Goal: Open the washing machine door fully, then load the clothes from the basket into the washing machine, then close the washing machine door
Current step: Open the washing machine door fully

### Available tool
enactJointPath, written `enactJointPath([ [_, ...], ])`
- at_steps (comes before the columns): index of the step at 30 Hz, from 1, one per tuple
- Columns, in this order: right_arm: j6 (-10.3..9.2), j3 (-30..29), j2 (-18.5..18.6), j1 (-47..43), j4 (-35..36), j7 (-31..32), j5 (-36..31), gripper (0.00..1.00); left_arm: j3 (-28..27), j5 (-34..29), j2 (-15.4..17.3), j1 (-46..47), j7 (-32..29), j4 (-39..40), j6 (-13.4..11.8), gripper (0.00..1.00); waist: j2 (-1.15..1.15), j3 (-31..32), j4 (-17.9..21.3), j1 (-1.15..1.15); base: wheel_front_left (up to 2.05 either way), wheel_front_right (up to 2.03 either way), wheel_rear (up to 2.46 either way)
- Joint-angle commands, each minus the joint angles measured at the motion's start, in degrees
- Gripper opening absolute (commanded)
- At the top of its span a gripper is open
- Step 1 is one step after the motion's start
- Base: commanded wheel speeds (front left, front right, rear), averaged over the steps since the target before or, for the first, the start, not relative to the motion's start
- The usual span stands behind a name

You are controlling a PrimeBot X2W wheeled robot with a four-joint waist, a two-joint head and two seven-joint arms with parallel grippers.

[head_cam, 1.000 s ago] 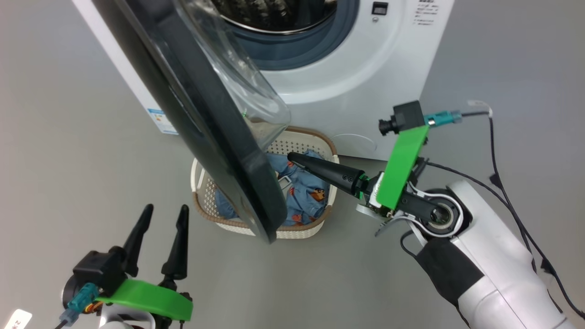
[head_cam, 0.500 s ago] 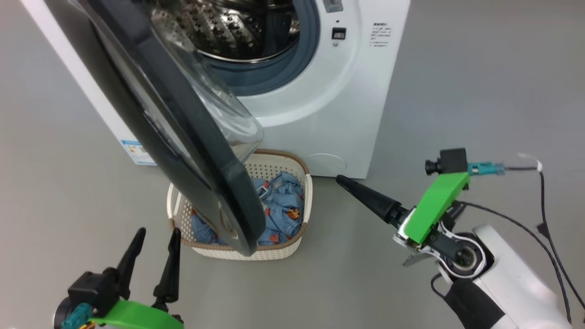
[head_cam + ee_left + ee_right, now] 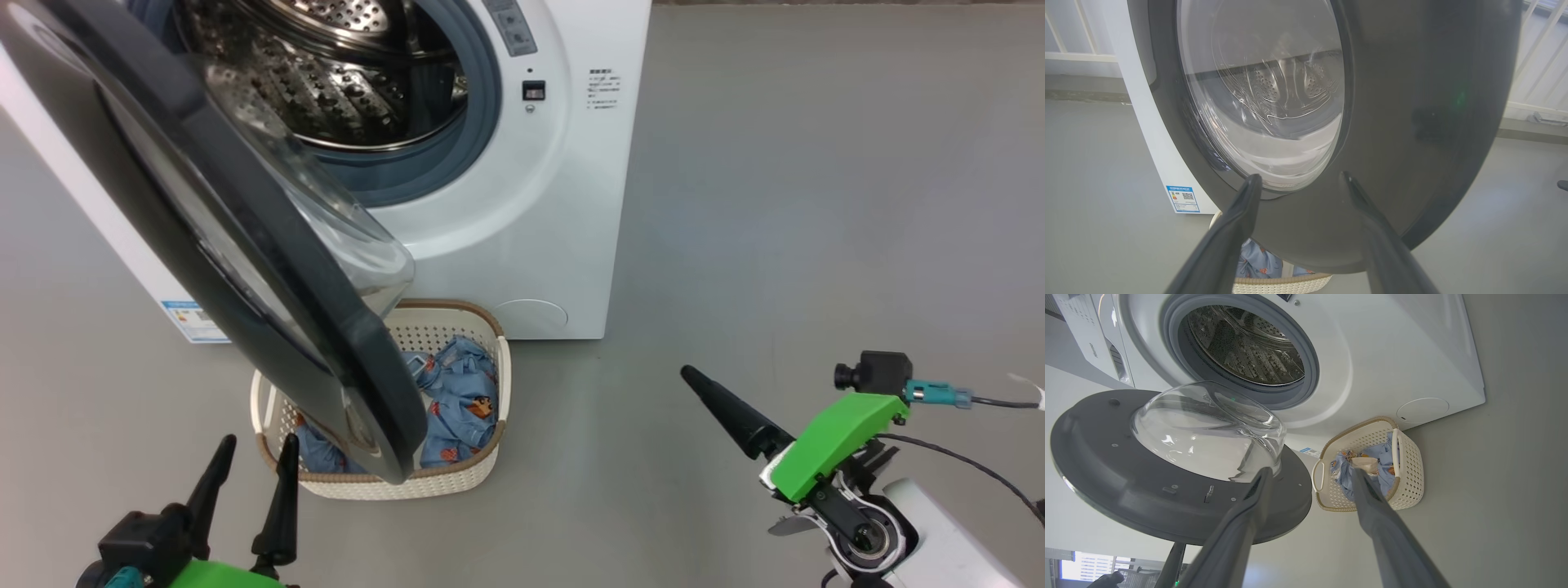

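Grey floor stretches beneath the right pincer, released and empty, well apart from the basket. The left pincer, also released, hovers near the washing machine door. That door stands open above the basket, which holds the clothes. The washing machine drum looks empty, so loading and closing remain. 1 second earlier the right pincer reached over the clothes; it has since drawn back, and the head camera has shifted.

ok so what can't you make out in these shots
Head view: the washing machine door hides much of the basket, so the clothes are partly unseen.
Head view: the panel print is too small to read.
Left wrist view: the blue label is unreadable.
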State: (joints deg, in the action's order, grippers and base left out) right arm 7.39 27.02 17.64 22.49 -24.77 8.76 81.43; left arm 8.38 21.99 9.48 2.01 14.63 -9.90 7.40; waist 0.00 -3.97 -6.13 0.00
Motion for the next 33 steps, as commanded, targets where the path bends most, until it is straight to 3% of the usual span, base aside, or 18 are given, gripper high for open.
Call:
enactJointPath([
  [1,0.10,1.04,0.84,-0.64,1.07,-1.81,-1.12,1.00,-2.57,-0.32,1.30,0.55,0.37,1.35,0.09,1.00,0.00,0.15,0.88,0.00,0.00,0.00,0.00],
  [15,0.10,8.69,8.37,-2.16,-1.70,-18.34,-9.88,1.00,-4.52,-0.20,1.41,-0.13,0.37,1.11,0.09,1.00,0.00,-0.47,2.01,0.00,0.00,0.00,0.00],
  [22,0.10,10.37,9.47,-0.39,-5.71,-23.62,-16.39,1.00,-5.21,-0.23,1.59,0.10,0.37,0.71,0.09,1.00,0.00,-0.92,1.79,0.00,0.00,0.00,0.00],
  [33,0.10,-7.46,5.15,-4.78,-0.21,-23.75,-37.55,1.00,-6.19,-0.73,1.22,0.28,0.37,1.39,0.09,1.00,0.00,-1.68,1.55,0.00,0.00,0.00,0.00],
])
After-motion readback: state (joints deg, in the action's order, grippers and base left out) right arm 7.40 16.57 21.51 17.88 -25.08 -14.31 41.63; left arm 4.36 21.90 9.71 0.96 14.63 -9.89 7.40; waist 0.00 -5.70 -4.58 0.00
